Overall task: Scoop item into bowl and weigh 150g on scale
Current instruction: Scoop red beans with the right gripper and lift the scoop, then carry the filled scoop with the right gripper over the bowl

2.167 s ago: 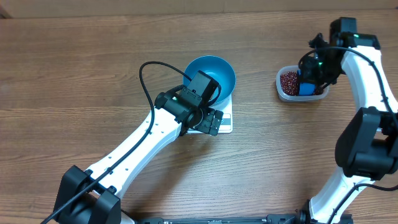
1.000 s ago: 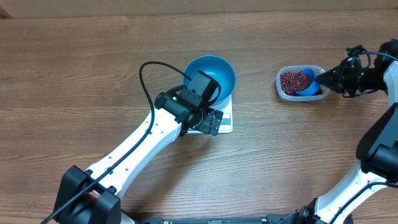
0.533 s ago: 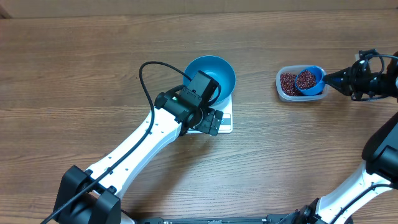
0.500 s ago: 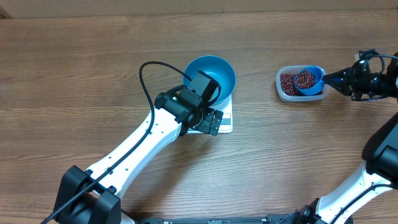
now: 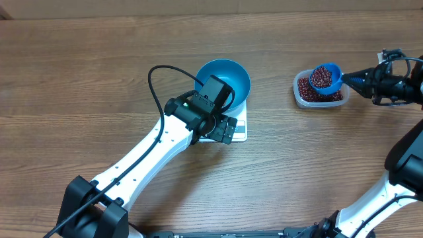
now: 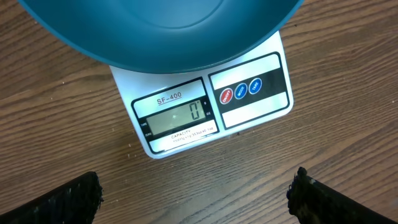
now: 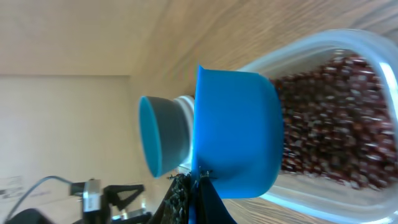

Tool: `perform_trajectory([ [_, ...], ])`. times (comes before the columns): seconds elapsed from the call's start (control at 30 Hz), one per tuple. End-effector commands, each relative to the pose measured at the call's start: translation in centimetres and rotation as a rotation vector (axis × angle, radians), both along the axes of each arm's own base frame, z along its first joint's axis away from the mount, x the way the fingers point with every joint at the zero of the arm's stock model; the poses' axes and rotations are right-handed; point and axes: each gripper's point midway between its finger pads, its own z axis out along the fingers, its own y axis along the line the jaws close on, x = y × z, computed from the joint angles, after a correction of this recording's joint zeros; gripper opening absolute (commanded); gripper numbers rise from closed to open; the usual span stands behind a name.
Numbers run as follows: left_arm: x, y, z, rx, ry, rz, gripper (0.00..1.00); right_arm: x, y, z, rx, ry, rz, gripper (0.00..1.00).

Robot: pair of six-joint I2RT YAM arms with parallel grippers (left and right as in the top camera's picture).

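Note:
The blue bowl (image 5: 225, 80) (image 6: 161, 31) stands on the white scale (image 5: 239, 129) (image 6: 249, 99), whose display reads 0. My left gripper (image 5: 223, 129) (image 6: 196, 202) hovers open over the table just in front of the scale, with nothing between its fingertips (image 6: 68, 199). My right gripper (image 5: 371, 82) (image 7: 194, 186) is shut on the handle of a small blue scoop (image 5: 325, 77) (image 7: 236, 143). The scoop is heaped with red-brown beans (image 5: 322, 75) and hangs just above the clear tub (image 5: 301, 98) (image 7: 298, 50), which holds more beans (image 7: 329, 118). Far off in the right wrist view, the bowl (image 7: 152, 137) shows side-on.
The left arm (image 5: 152, 158) lies diagonally from the near left edge to the scale, its black cable (image 5: 153, 82) looping to the bowl's left. The right arm (image 5: 406, 158) comes in along the right edge. Bare wooden tabletop (image 5: 277, 59) separates bowl and tub.
The right gripper has lifted the scoop out of the tub, now full of beans, and raised it above the tub's far side. The left arm has not moved.

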Motion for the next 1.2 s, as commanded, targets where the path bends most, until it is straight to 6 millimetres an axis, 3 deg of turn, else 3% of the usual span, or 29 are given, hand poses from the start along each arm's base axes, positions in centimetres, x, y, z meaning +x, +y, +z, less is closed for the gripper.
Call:
perform_trajectory([
  [0.0,0.1,0.1,0.2,0.011,-0.013,-0.018,1.00,0.5,0.7,2.8,0.145,-0.105,-0.007,0.04],
  [0.33,0.1,0.1,0.2,0.011,-0.013,-0.018,1.00,1.2,2.1,6.1,0.311,-0.210,0.008,0.04],
  [0.77,0.1,0.1,0.2,0.011,-0.013,-0.018,1.00,1.8,8.5,6.7,0.305,-0.223,0.167,0.04],
  [0.97,0.1,0.1,0.2,0.010,-0.013,-0.018,0.99,2.7,10.8,7.9,0.152,-0.164,0.220,0.04],
  [1.17,0.1,0.1,0.2,0.011,-0.013,-0.018,0.99,3.1,14.8,11.0,-0.002,-0.228,0.308,0.04],
])
